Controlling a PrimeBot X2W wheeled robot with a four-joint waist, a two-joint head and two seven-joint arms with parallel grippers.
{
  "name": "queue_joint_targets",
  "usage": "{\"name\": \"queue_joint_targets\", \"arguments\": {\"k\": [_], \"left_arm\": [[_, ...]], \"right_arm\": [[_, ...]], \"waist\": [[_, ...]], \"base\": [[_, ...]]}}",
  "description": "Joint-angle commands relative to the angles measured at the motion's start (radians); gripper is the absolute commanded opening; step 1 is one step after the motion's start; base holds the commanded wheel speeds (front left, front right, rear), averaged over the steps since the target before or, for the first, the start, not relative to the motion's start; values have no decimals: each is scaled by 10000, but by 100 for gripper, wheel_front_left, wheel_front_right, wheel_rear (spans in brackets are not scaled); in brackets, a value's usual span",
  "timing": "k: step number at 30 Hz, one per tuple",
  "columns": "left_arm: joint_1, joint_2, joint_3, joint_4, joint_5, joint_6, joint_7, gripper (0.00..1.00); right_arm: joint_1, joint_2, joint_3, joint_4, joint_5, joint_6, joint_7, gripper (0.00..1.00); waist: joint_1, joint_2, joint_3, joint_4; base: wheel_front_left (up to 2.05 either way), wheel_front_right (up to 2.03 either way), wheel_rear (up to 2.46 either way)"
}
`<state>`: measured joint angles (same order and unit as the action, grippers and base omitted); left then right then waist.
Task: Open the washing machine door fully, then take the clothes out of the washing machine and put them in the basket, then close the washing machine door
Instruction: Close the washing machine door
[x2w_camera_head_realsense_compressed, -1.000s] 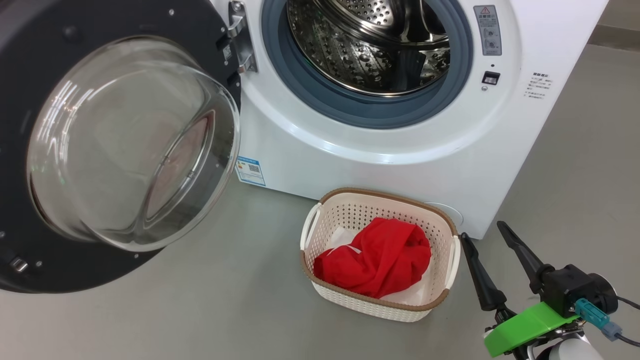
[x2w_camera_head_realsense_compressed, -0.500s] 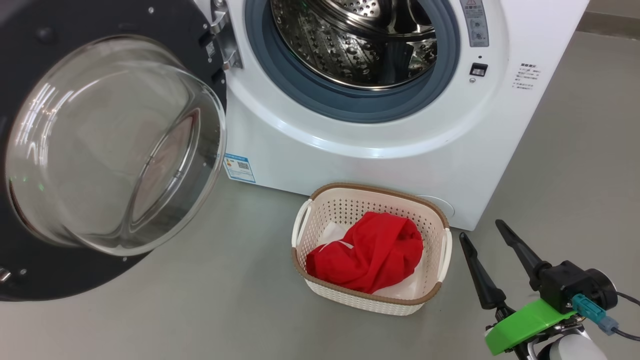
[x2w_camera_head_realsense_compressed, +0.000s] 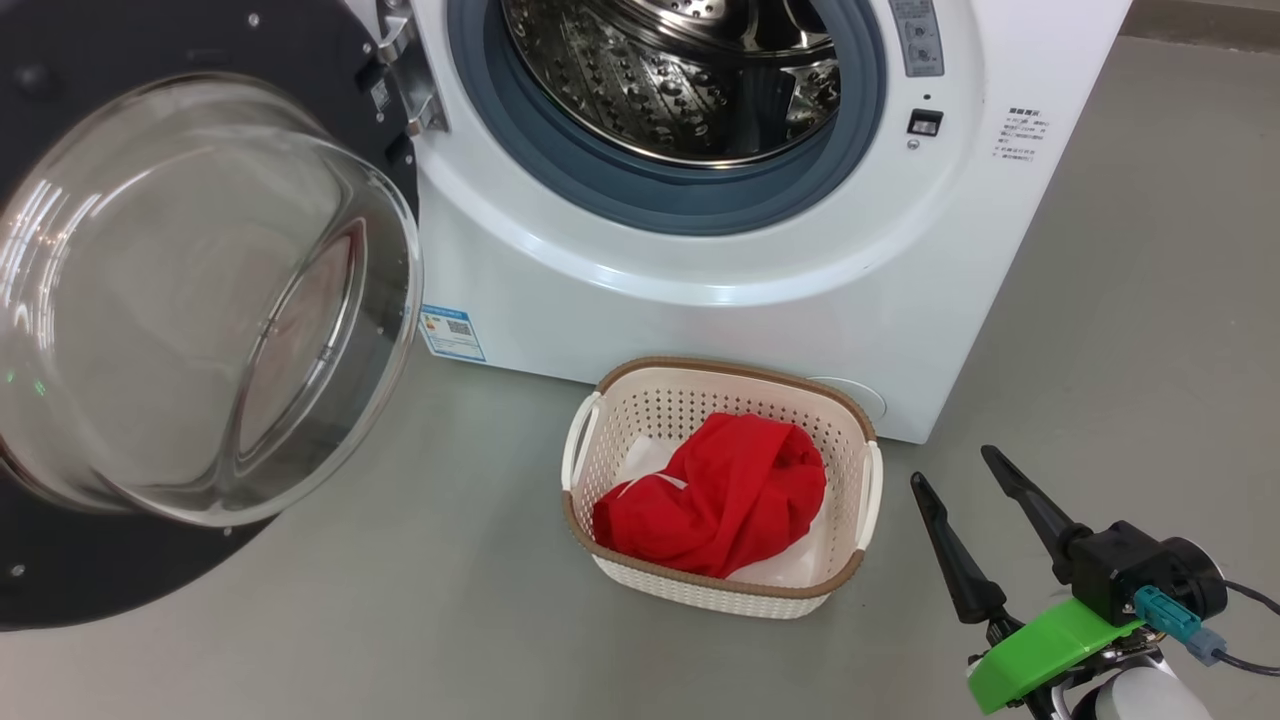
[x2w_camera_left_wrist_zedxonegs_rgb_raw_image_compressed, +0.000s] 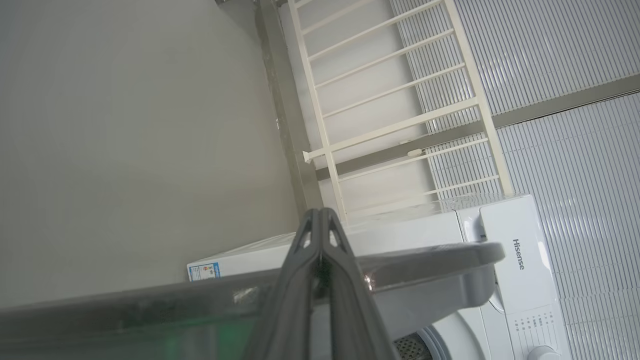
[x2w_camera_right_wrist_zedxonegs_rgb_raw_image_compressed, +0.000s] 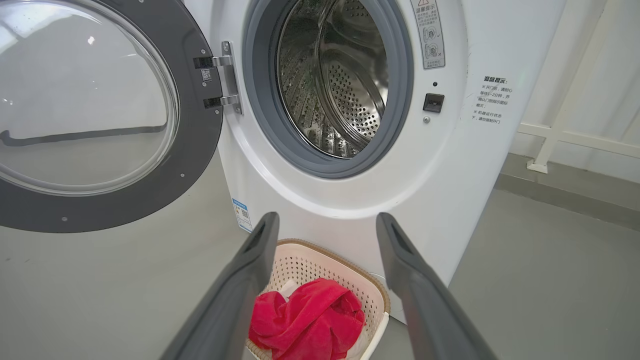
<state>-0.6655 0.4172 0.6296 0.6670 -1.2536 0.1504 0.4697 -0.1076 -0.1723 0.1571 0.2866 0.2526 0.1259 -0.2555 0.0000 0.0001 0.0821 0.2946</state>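
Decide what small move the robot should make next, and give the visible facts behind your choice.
Probably begin pushing the washing machine door closed with the left gripper, whose shut fingers cross the door's edge in the left wrist view. The red clothes already lie in the basket, the steel drum looks empty, and the door stands wide open.
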Motion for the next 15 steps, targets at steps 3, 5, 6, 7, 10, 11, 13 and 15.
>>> {"name": "queue_joint_targets", "arguments": {"k": [3, 5, 6, 7, 10, 11, 13, 15], "left_arm": [[125, 422, -177, -563, -83, -269, 630, 0], [354, 355, -267, -735, -54, -328, 788, 0], [459, 305, -301, -823, -48, -348, 847, 0], [542, 242, -305, -912, -73, -352, 896, 0], [814, 42, -308, -1195, -134, -321, 1023, 0], [890, -31, -300, -1293, -176, -302, 1077, 0], [1026, -182, -275, -1516, -287, -247, 1217, 0], [1177, -294, -274, -1786, -340, -219, 1315, 0]], "right_arm": [[-427, -123, 243, -183, 125, 48, -63, 100], [-436, -113, 237, -163, 131, 48, -63, 100], [-436, -109, 233, -153, 133, 48, -63, 100], [-434, -102, 225, -146, 135, 48, -63, 100], [-408, -53, 215, -134, 124, 48, -63, 100], [-400, -32, 214, -133, 119, 48, -63, 100], [-385, 1, 217, -125, 117, 48, -63, 100], [-383, 20, 226, -117, 121, 48, -63, 100]], "waist": [[0, -1, 49, -51], [0, -1, 62, -65], [0, -1, 65, -67], [0, -1, 66, -64], [0, -1, 55, -56], [0, -1, 50, -51], [0, -1, 26, -36], [0, -1, 9, -25]], "base": [[0, 0, 0], [0, 0, 0], [0, 0, 0], [0, 0, 0], [0, 0, 0], [0, 0, 0], [0, 0, 0], [0, 0, 0]]}}
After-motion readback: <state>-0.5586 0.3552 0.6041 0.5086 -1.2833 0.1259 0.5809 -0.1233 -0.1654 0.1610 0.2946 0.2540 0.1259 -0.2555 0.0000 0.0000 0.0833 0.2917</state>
